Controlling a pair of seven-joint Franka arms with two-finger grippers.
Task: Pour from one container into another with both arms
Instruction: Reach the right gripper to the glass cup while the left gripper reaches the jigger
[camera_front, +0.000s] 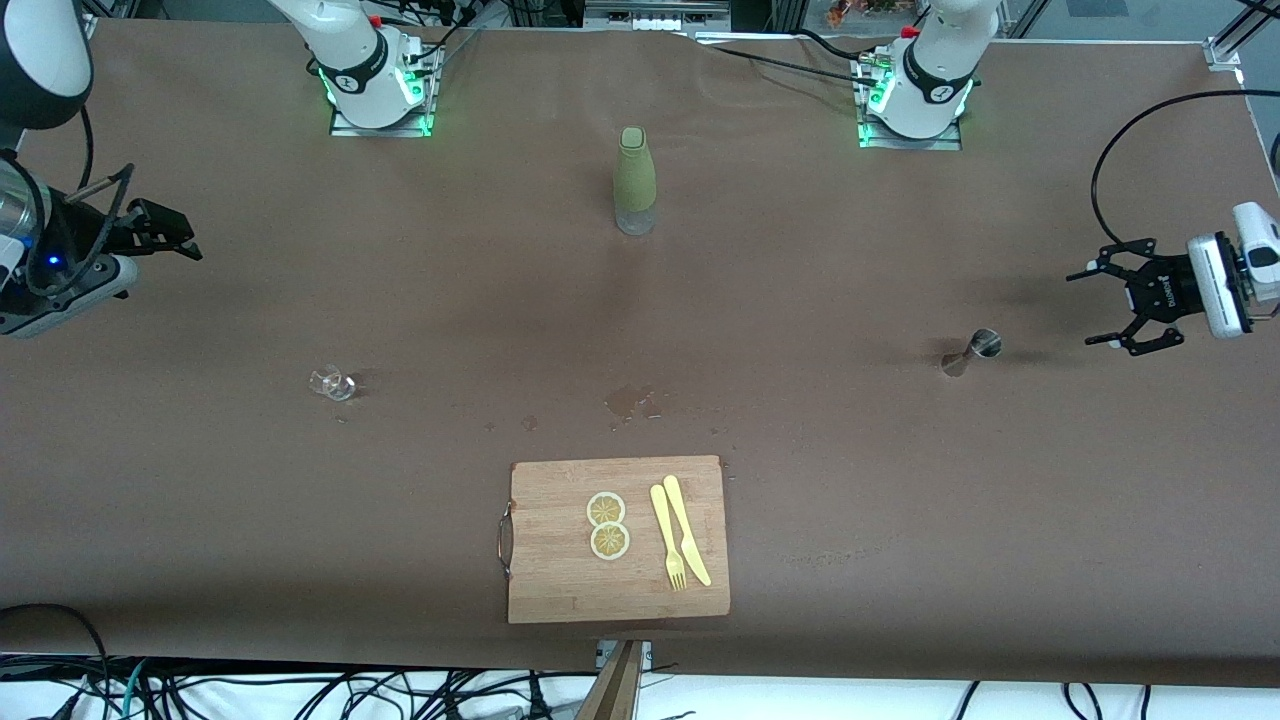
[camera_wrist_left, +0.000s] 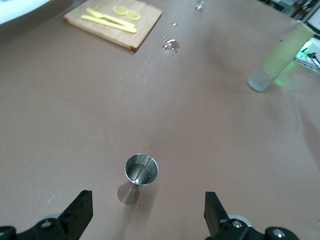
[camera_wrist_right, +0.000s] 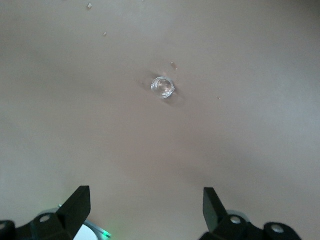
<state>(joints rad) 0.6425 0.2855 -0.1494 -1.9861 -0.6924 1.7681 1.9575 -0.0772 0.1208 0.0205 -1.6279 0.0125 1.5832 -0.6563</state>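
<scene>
A tiny clear glass cup (camera_front: 335, 383) (camera_wrist_right: 163, 87) sits on the brown table toward the right arm's end. My right gripper (camera_front: 190, 240) (camera_wrist_right: 145, 210) hangs open and empty, apart from the cup and closer to the table's end. The small steel jigger (camera_front: 975, 350) (camera_wrist_left: 141, 170) stands upright toward the left arm's end. Just short of it, my left gripper (camera_front: 1088, 308) (camera_wrist_left: 148, 210) is open and holds nothing. Its fingers (camera_wrist_left: 80, 212) stand wide to either side of the line to the jigger and do not touch it.
A tall olive-green bottle (camera_front: 634, 180) (camera_wrist_left: 280, 57) stands mid-table near the bases. A wooden cutting board (camera_front: 560, 580) with two lemon slices, a yellow knife and a fork lies near the front edge. Wet spots (camera_front: 630, 402) mark the table just above the board in the front view.
</scene>
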